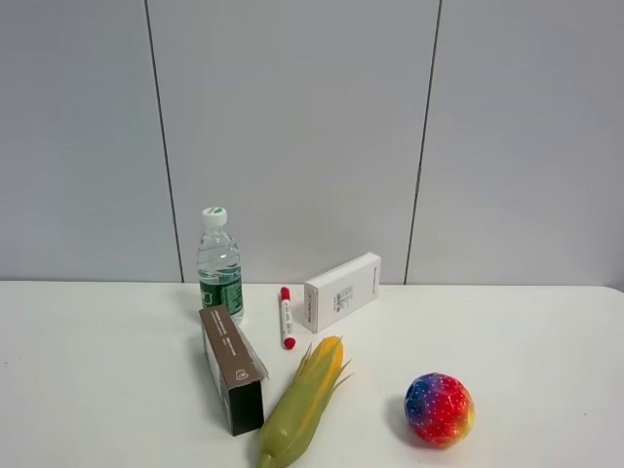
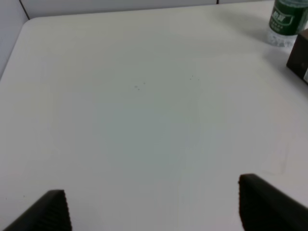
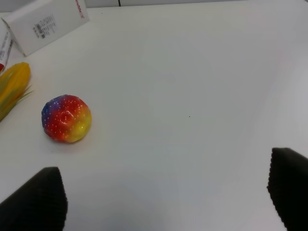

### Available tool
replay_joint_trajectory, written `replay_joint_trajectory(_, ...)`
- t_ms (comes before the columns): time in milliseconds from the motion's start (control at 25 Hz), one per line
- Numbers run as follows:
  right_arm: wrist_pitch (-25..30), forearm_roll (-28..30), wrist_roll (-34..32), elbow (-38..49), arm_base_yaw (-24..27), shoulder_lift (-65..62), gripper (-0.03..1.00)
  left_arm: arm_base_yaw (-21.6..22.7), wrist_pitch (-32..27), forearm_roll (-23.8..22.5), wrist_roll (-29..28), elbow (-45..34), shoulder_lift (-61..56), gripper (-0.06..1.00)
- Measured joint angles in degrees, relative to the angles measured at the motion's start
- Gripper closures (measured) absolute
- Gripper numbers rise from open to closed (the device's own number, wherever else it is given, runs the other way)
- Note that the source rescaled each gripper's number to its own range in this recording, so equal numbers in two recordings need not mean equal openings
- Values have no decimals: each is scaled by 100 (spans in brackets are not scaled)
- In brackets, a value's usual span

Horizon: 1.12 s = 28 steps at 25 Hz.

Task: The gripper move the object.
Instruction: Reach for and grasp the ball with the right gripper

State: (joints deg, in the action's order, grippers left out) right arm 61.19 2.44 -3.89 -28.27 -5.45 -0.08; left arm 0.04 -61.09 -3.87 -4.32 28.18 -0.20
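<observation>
The speckled rainbow ball (image 1: 440, 409) lies on the white table at the front right, just right of the corn cob. It also shows in the right wrist view (image 3: 66, 119). My right gripper (image 3: 163, 204) is open and empty, its black fingers (image 3: 38, 202) wide apart, some way from the ball. My left gripper (image 2: 154, 207) is open and empty over bare table at the left; its black fingertips (image 2: 48, 211) show at the frame's edge. Neither arm shows in the exterior high view.
A yellow-green corn cob (image 1: 304, 401), a dark brown box (image 1: 232, 369), a water bottle (image 1: 219, 264), a red-capped marker (image 1: 287, 317) and a white box (image 1: 341, 291) stand mid-table. The table's left edge (image 2: 14, 48) shows in the left wrist view.
</observation>
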Motion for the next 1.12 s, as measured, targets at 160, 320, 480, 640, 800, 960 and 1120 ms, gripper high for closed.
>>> replay_joint_trajectory(160, 0, 0, 0, 0, 0, 0, -3, 0, 0, 0, 0, 0, 0, -6)
replay_joint_trajectory(320, 0, 0, 0, 0, 0, 0, -3, 0, 0, 0, 0, 0, 0, -6)
replay_joint_trajectory(480, 0, 0, 0, 0, 0, 0, -3, 0, 0, 0, 0, 0, 0, -6)
replay_joint_trajectory(640, 0, 0, 0, 0, 0, 0, -3, 0, 0, 0, 5, 0, 0, -6)
replay_joint_trajectory(800, 0, 0, 0, 0, 0, 0, -3, 0, 0, 0, 5, 0, 0, -6)
replay_joint_trajectory(960, 0, 0, 0, 0, 0, 0, -3, 0, 0, 0, 5, 0, 0, -6)
replay_joint_trajectory(1120, 0, 0, 0, 0, 0, 0, -3, 0, 0, 0, 5, 0, 0, -6)
